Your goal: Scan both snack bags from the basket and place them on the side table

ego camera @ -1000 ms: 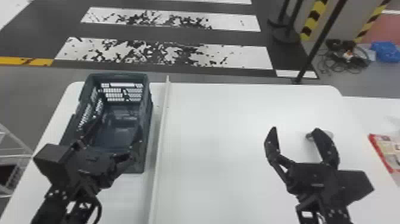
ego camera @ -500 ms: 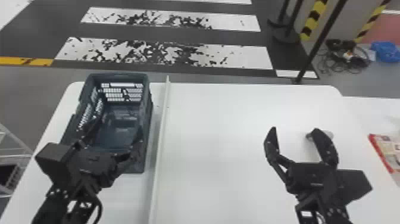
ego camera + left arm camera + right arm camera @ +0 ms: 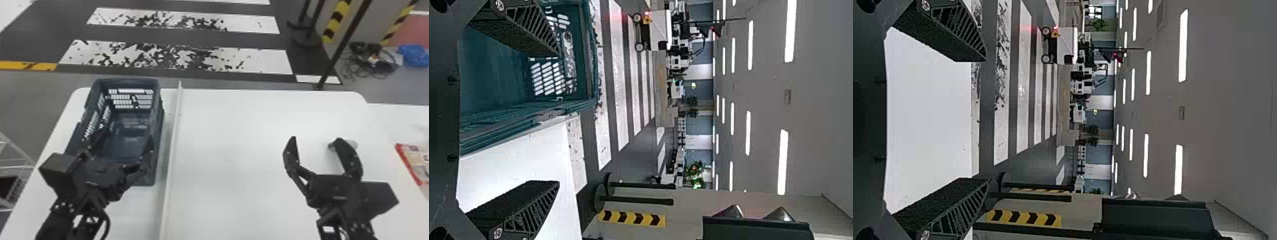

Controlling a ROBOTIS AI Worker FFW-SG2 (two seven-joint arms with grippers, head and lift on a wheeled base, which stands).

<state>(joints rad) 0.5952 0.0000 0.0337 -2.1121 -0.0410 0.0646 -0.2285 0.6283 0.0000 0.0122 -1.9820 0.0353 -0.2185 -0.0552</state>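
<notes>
Little differed from the earlier head frames: the left gripper (image 3: 127, 135) and right gripper (image 3: 316, 138) had stayed almost exactly where they were, and the basket (image 3: 127, 80) and the snack bag (image 3: 414, 161) had kept their places. Both pincers stood wide open, with nothing between the fingers. The left one was at the near part of the basket, the right one above the table (image 3: 239, 137). The red-edged bag lay on the side table (image 3: 399, 116), cut by the head view's right edge; I could not tell what the basket held.

A raised strip (image 3: 172, 134) ran along the white table just beside the basket. A small grey thing (image 3: 352, 144) showed partly behind a right finger. Beyond were a striped floor (image 3: 271, 60), a dark post (image 3: 341, 48), tangled cables (image 3: 373, 65) near a blue bundle (image 3: 414, 56), and, in the left wrist view, a white cart (image 3: 660, 31) and ceiling lights (image 3: 790, 32).
</notes>
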